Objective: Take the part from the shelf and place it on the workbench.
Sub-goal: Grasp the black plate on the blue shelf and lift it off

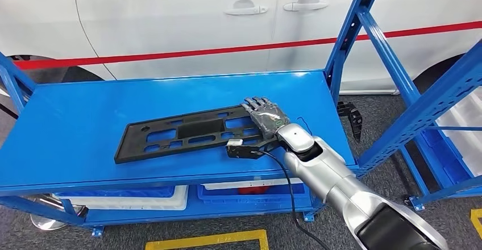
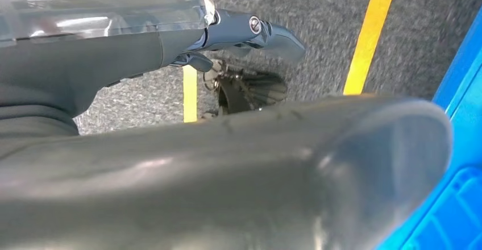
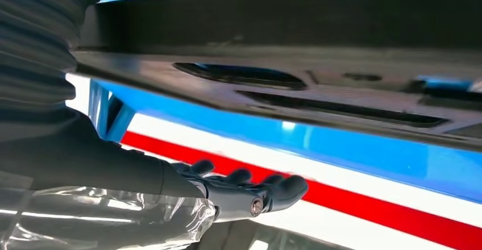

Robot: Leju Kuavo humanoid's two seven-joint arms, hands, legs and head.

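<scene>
Blue steel workbench [image 1: 85, 130] carries the flat black part [image 1: 182, 133], lying lengthwise near its front edge. Below, white bins [image 1: 142, 196] sit on the lower shelf, contents unclear. Right hand [image 1: 266, 118] hovers above the part's right end, fingers extended, gripping nothing. Left hand [image 2: 250, 31] hangs over grey floor; its grip cannot be told.

Part [image 1: 182, 132] matt black plastic; workbench [image 1: 85, 113] glossy blue painted metal.

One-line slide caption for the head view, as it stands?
Right hand hovers over one end of the black part lying flat on the blue workbench, a white car behind.
</scene>
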